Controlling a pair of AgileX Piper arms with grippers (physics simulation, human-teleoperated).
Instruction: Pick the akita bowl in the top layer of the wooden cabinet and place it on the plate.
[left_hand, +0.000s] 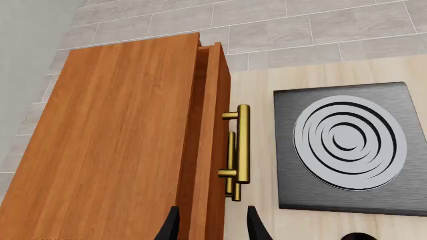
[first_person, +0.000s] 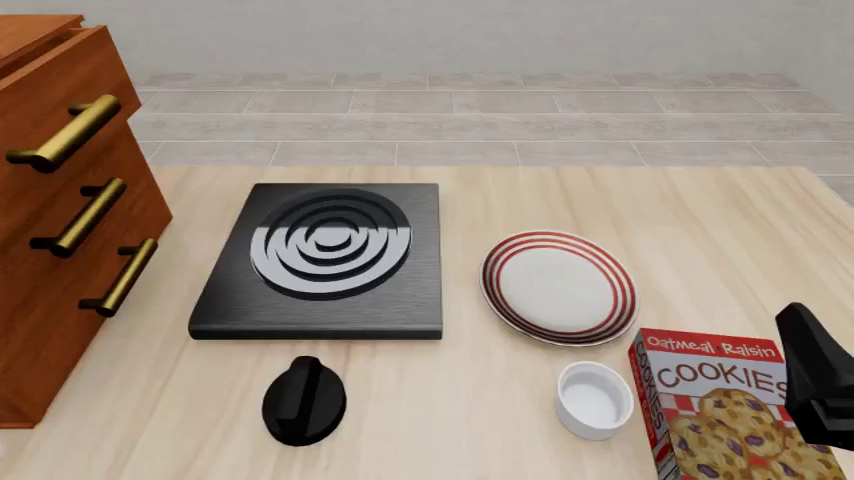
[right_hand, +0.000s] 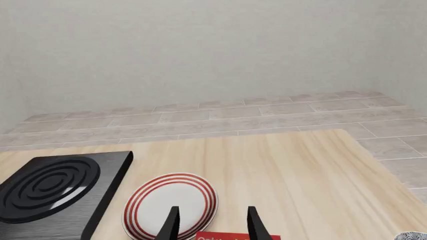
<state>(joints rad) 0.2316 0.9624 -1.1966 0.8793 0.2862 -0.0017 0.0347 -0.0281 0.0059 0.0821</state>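
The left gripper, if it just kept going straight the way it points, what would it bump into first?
Probably the top layer: the left gripper, fingers apart, is lined up with that drawer's front edge, beside its brass handle. How far away is unclear.

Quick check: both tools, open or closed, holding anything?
Left tool: open, empty, near the wooden cabinet.
Right tool: open, empty, above the plate.
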